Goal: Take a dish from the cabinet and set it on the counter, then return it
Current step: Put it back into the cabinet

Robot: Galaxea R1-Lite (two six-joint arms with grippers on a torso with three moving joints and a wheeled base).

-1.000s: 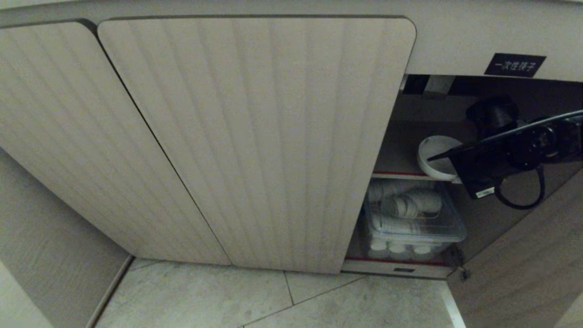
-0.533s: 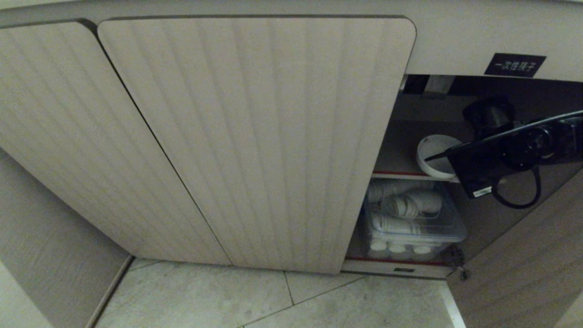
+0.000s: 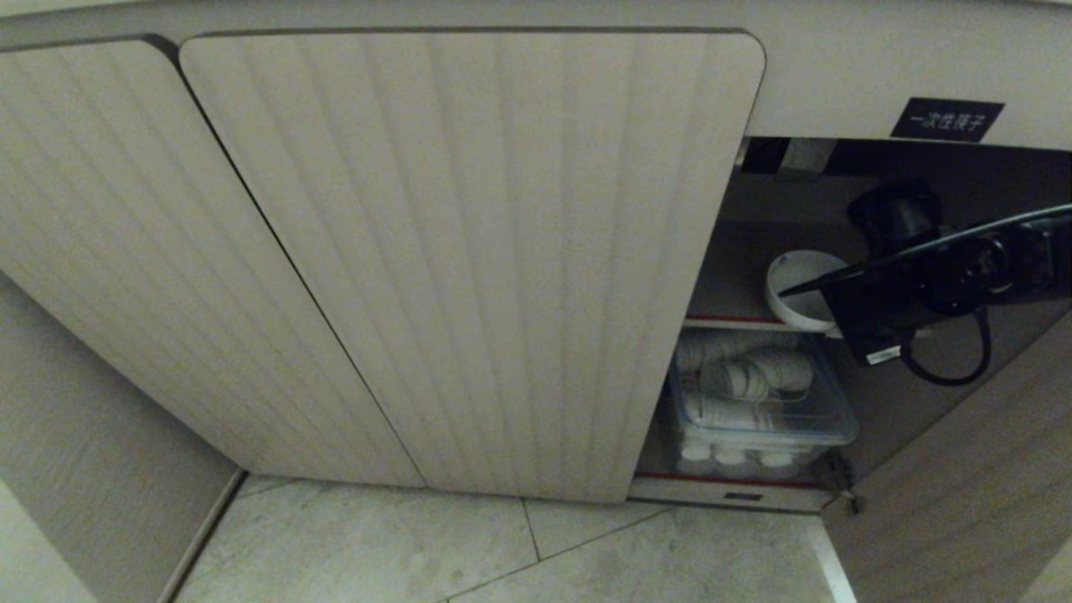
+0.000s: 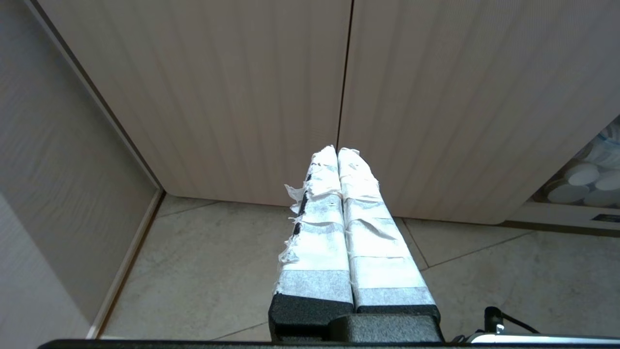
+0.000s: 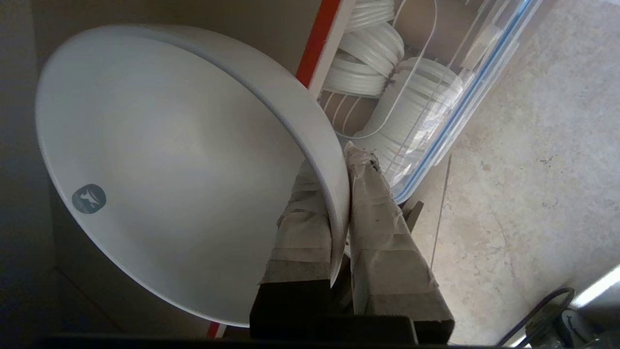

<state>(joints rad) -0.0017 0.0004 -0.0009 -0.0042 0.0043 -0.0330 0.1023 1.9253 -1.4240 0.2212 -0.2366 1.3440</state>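
Small black label (image 3: pixel 947 119), white characters "一次性筷子", on cabinet (image 3: pixel 469 251) frame above open compartment.

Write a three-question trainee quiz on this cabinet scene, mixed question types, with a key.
1. True or false: the right tool is shut on the rim of the white bowl.
2. Where does the clear plastic box of ribbed cups sit? A) below the red-edged shelf B) on the floor outside C) on the counter
3. Fill in: the left tool is ____ and holds nothing, facing the closed cabinet doors.

Key: 1 true; 2 A; 3 shut
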